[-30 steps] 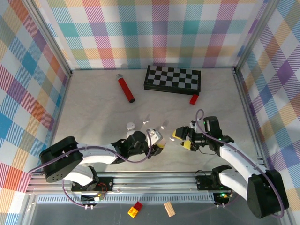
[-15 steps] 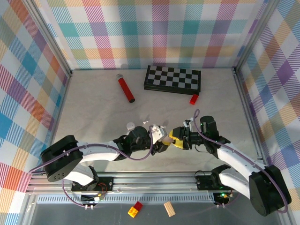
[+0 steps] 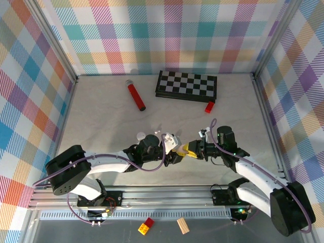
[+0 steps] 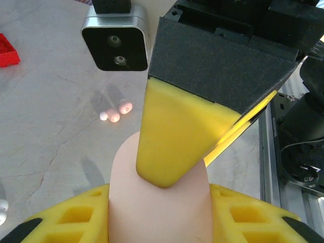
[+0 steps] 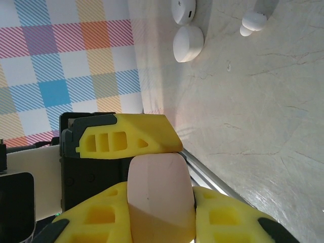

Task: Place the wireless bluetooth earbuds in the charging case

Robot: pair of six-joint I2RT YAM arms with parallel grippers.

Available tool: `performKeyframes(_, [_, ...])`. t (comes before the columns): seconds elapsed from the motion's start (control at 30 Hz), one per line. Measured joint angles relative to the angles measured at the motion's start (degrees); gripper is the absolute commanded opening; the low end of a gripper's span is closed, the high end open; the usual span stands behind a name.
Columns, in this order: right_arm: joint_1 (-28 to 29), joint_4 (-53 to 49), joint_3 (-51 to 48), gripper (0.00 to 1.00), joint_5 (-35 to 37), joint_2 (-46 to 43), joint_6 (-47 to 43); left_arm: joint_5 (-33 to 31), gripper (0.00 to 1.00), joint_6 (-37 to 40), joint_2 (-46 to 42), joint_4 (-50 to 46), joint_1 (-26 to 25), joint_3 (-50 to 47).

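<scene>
A pinkish oval charging case [image 4: 167, 202] is held between both arms, well above the table's near middle. My left gripper [image 4: 158, 225] is shut on it, its yellow fingers pressing both sides. My right gripper [image 5: 161, 212] is shut on the same charging case [image 5: 159, 187] from the opposite end, and one right finger [image 4: 177, 136] lies over the case's top. In the top view the two grippers, left [image 3: 173, 151] and right [image 3: 189, 150], meet tip to tip. Two pinkish earbuds [image 4: 116, 111] lie on the table beyond. White earbuds [image 5: 253, 21] lie apart on the table.
Two white oval cases [image 5: 188, 43] [image 3: 141, 135] lie near the white earbuds, left of the grippers. A chessboard [image 3: 186, 85], a red cylinder [image 3: 135, 95] and a small red block [image 3: 209, 107] sit towards the back. The metal rail [image 3: 167, 190] runs along the near edge.
My right gripper moved left from open and apart to meet the left gripper, and closed on the pinkish case. The left gripper carried the case slightly right and kept its grip.
</scene>
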Motion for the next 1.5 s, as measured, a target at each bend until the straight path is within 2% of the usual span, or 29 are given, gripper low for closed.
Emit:
performKeyframes(0.07, [0.0,-0.55,0.02,0.33,0.04,-0.24,-0.2,0.02,0.35,-0.02,0.0,0.09,0.0,-0.07])
performKeyframes(0.1, [0.0,-1.05,0.17,0.45,0.0,-0.33,-0.39,0.28,0.35,-0.04,0.0,0.22,0.0,-0.07])
performKeyframes(0.13, [0.0,-1.57,0.44,0.47,0.0,-0.46,-0.57,0.2,0.35,-0.02,0.0,0.37,-0.02,-0.11])
performKeyframes(0.3, [0.0,-3.21,0.87,0.4,0.07,-1.27,-1.44,0.15,0.35,-0.02,-0.02,1.05,0.0,-0.11])
performKeyframes(0.7, [0.0,-5.81,0.87,0.41,2.51,-3.89,-1.88,0.2,0.35,0.02,-0.02,1.38,0.0,-0.15])
performKeyframes(0.97, [0.0,-6.6,0.87,0.15,3.19,-4.94,-3.08,0.37,0.36,-0.26,-0.02,1.2,0.0,-0.22])
performKeyframes(1.03, [0.0,-6.82,0.87,0.1,3.32,-5.14,-3.17,0.28,0.44,-0.59,-0.02,1.36,0.0,-0.35])
performKeyframes(1.17, [0.07,-7.48,0.87,0.09,4.17,-5.77,-2.93,-0.17,0.85,-1.7,0.04,3.26,0.0,-0.66])
performKeyframes(1.2, [0.04,-7.69,0.87,0.09,4.46,-5.99,-2.84,-0.33,0.91,-1.73,0.04,4.24,0.0,-0.66])
performKeyframes(1.3, [-0.44,-7.82,0.87,0.09,4.55,-6.21,-1.77,-1.92,0.96,-2.34,0.04,7.76,0.0,-0.83])
performKeyframes(1.5, [-4.92,-2.8,-1.18,0.08,3.5,-8.74,4.72,-8.83,0.94,-3.54,0.52,19.82,0.0,-1.42])
